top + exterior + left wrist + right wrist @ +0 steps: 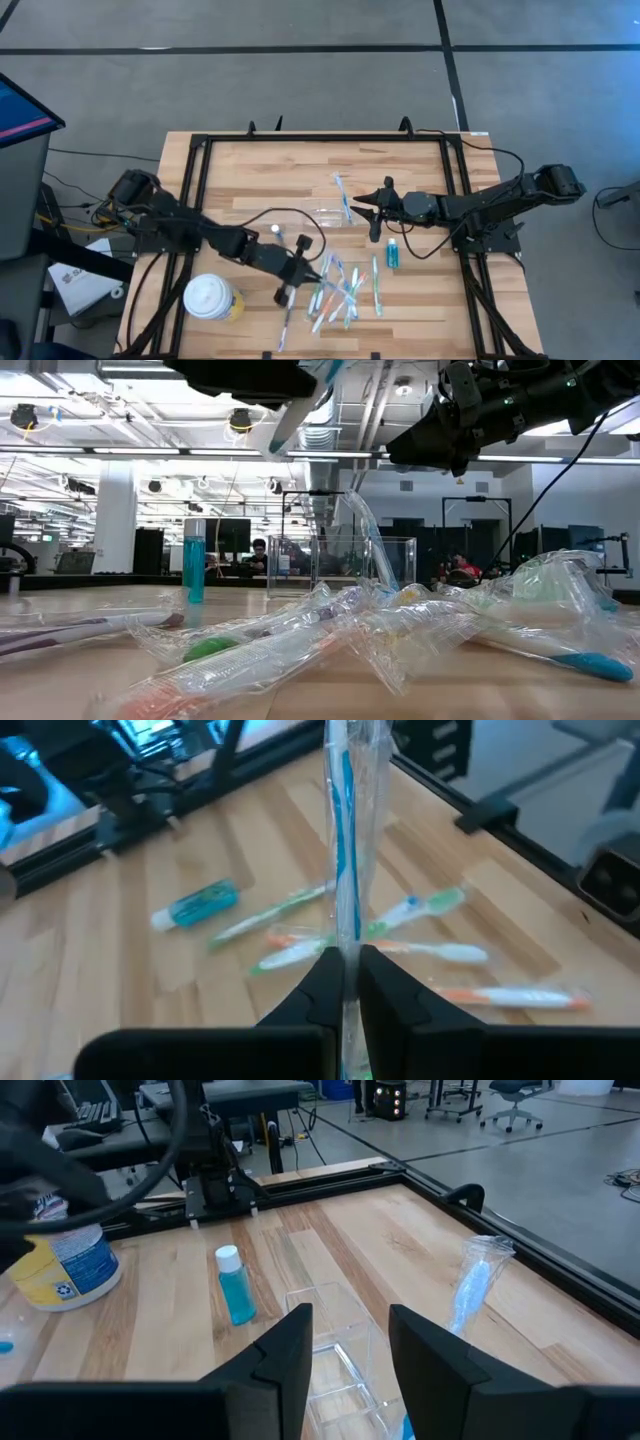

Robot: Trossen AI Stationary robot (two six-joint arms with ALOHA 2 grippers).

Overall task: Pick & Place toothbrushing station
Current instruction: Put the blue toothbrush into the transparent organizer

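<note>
Left gripper (343,982) jaws clamped on wrapped toothbrush (345,840) — right gripper (345,1342) jaws apart.

Light wooden table (250,170) inside a black frame (190,175). Directly on it: a clear plastic holder (318,216) near the middle, a small blue bottle (392,254) standing just beside, a heap of wrapped toothbrushes (340,290) at the near edge, a yellow cup (212,298) with white lid at the near left.
</note>
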